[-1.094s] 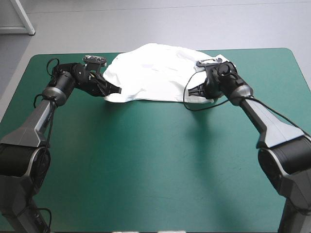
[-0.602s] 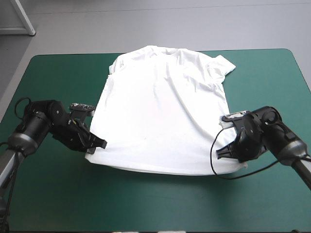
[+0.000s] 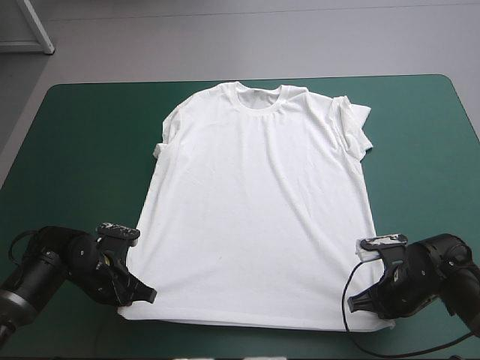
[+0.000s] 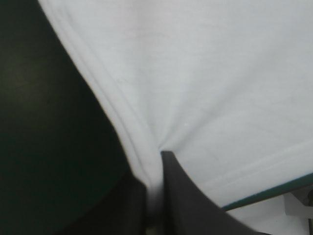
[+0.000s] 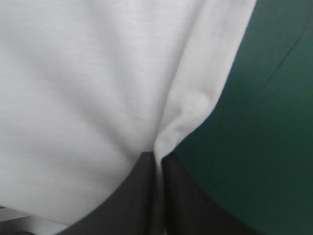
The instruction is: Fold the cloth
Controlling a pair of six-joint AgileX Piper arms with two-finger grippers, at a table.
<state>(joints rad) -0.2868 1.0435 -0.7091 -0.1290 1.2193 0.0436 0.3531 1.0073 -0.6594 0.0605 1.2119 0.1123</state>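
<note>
The left claw [image 3: 142,295] is clenched on the near-left hem corner of the T-shirt [image 3: 255,202]. The right claw [image 3: 361,301] is clenched on the near-right hem corner, and the white cloth is pinched between each pair of black fingers [image 4: 186,196]. From those two corners the T-shirt lies spread flat across the middle of the teal-green desk [image 3: 82,142], hem toward the near edge, collar toward the far edge, the left sleeve mostly tucked under and the right sleeve rumpled.

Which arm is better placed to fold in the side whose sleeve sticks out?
Right, probably: the right gripper pinches the T-shirt at the hem corner on that side; the left gripper holds the opposite corner.
</note>
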